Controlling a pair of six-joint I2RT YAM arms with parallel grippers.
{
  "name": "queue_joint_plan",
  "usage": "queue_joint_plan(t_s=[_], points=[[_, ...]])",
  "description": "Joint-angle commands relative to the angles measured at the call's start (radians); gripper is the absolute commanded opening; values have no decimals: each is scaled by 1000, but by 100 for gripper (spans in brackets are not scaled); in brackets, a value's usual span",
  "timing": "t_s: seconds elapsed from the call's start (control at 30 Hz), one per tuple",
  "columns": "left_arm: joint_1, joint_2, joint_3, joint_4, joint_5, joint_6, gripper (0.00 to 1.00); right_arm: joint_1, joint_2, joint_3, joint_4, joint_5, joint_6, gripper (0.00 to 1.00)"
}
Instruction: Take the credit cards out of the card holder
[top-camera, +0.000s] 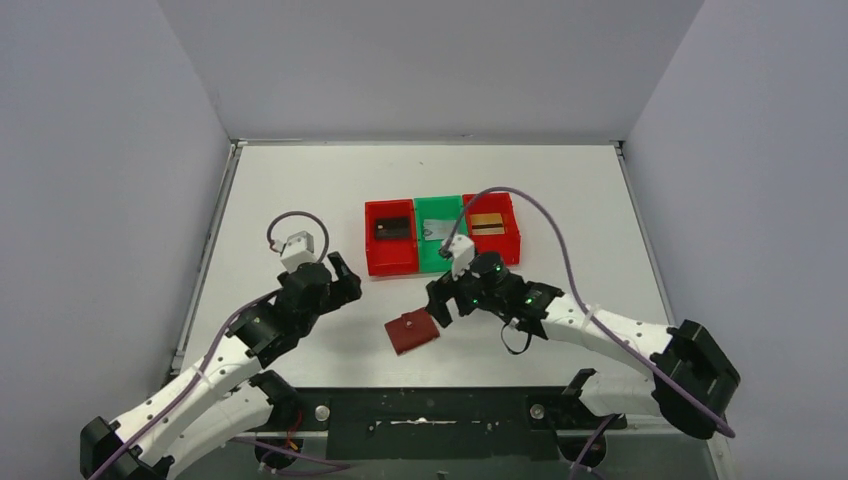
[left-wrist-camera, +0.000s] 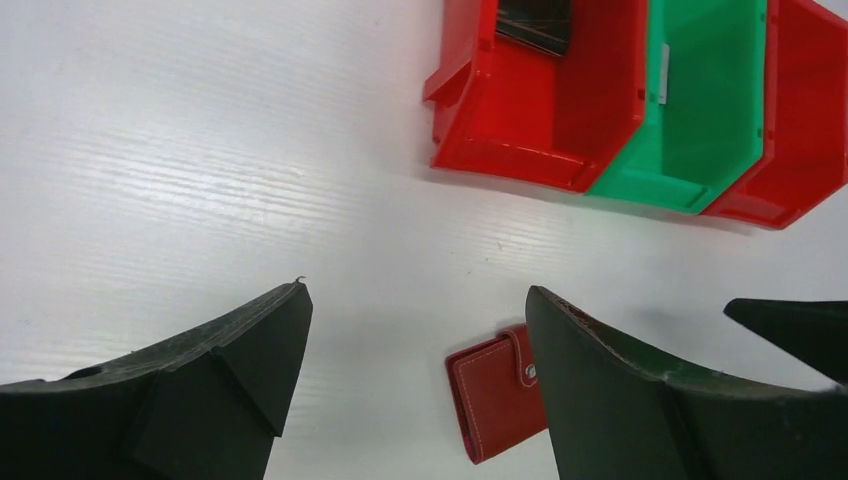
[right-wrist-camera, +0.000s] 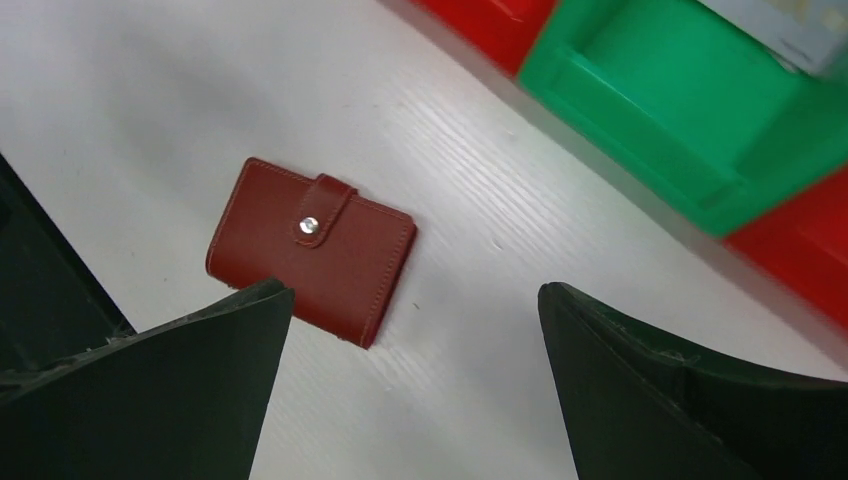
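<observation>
The dark red card holder (top-camera: 412, 331) lies flat and shut, its tab snapped, tilted, just below centre frame. Above it, one per bin (top-camera: 390, 262), lie a dark card (top-camera: 392, 228), a silvery-grey card (top-camera: 437, 232) and a gold card (top-camera: 487, 223).

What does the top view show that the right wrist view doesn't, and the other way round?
Only the top view: the left arm, a dark card in the left red bin and a gold card in the right red bin.
Only the right wrist view: the stitching along the edges of the wallet.
Both: the closed wallet on the table, the green bin and the open right gripper.
</observation>
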Motion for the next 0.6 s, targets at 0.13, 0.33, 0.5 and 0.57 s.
queue_joint_plan(t_s=[0.13,0.33,0.5,0.57], points=[[14,-110,-6,-137,-74,-121,79,158,214,96,211,-15,-381,99],[13,-126,10,-158,-79,-120,79,155,342,172,156,-118,-409,100],[15,-129,11,-157,-83,-122,79,154,378,173,129,-138,-430,100],[16,-130,12,-163,-80,-121,79,148,377,161,136,-126,-428,99]])
